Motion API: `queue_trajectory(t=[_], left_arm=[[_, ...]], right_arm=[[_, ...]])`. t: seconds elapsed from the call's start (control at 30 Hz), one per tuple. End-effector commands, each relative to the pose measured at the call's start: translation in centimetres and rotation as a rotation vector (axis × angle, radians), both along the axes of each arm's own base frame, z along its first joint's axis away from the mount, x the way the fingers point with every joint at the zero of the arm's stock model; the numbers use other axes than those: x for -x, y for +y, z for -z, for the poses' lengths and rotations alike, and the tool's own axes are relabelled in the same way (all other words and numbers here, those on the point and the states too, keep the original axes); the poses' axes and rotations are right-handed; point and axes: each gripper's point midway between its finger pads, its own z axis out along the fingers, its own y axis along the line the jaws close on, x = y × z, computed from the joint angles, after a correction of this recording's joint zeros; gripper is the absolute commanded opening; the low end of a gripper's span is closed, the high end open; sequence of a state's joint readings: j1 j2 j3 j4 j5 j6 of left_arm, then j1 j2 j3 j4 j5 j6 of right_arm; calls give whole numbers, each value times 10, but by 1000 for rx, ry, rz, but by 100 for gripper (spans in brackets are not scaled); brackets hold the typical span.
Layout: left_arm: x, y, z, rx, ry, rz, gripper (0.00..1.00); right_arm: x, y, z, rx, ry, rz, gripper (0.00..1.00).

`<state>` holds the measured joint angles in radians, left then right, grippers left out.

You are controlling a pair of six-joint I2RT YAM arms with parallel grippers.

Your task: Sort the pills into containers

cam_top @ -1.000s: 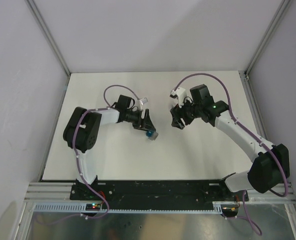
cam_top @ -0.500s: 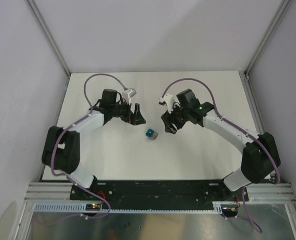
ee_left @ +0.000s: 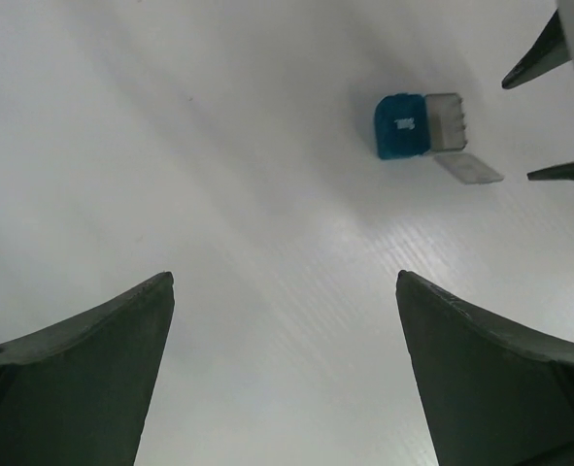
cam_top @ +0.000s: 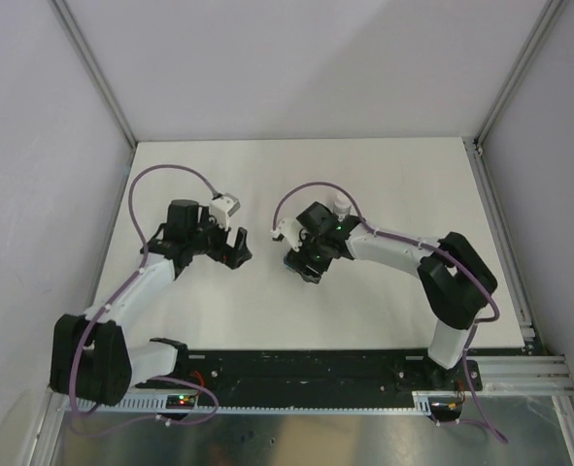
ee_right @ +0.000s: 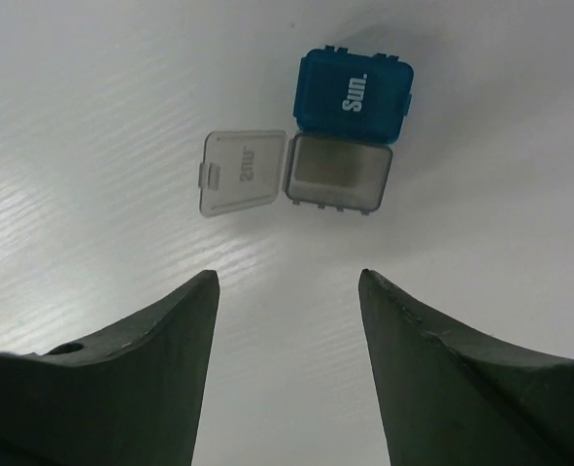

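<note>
The containers point(ee_right: 345, 131) lie on the white table as a joined pair. The teal-blue compartment point(ee_right: 354, 92) is closed. The grey compartment point(ee_right: 338, 173) has its lid point(ee_right: 243, 173) flipped open beside it and looks empty. My right gripper point(ee_right: 287, 277) hovers open just short of the pair, with nothing between its fingers. My left gripper point(ee_left: 285, 277) stands wide open and empty, well to the left of the containers point(ee_left: 418, 126). In the top view the right gripper point(cam_top: 299, 262) covers the pair and the left gripper point(cam_top: 242, 250) sits apart from it. No pills show.
A small white capped bottle point(cam_top: 338, 205) stands just behind the right arm. The right gripper's fingertips point(ee_left: 534, 63) poke into the left wrist view at its right edge. Grey walls close the white table point(cam_top: 403, 175) on three sides.
The left gripper opened fully and drew back to the left, away from the containers. The right gripper swung left and toward the near edge, coming over the containers.
</note>
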<state>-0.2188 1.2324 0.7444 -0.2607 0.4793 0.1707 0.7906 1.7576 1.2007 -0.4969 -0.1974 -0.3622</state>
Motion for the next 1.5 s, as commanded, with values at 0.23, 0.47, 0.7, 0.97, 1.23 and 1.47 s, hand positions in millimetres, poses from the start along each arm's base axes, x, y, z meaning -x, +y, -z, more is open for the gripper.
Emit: queue_trajectory(t=[0.23, 0.47, 0.7, 0.97, 1.23, 1.47], left_arm=[[29, 43, 0, -148, -133, -29, 100], [40, 47, -3, -152, -152, -29, 100], [45, 51, -4, -173, -164, -31, 100], [46, 51, -5, -166, -162, -29, 100], [42, 41, -16, -115, -157, -17, 100], [31, 31, -30, -46, -158, -32, 100]], right_arm=[[-34, 43, -1, 24, -101, -17, 64], [-44, 68, -3, 7, -82, -18, 64], [-52, 88, -5, -13, -60, 5, 64], [-75, 88, -15, -29, -70, 111, 64], [-105, 52, -63, -101, -113, 219, 65], [-141, 1, -102, -136, -170, 358, 69]])
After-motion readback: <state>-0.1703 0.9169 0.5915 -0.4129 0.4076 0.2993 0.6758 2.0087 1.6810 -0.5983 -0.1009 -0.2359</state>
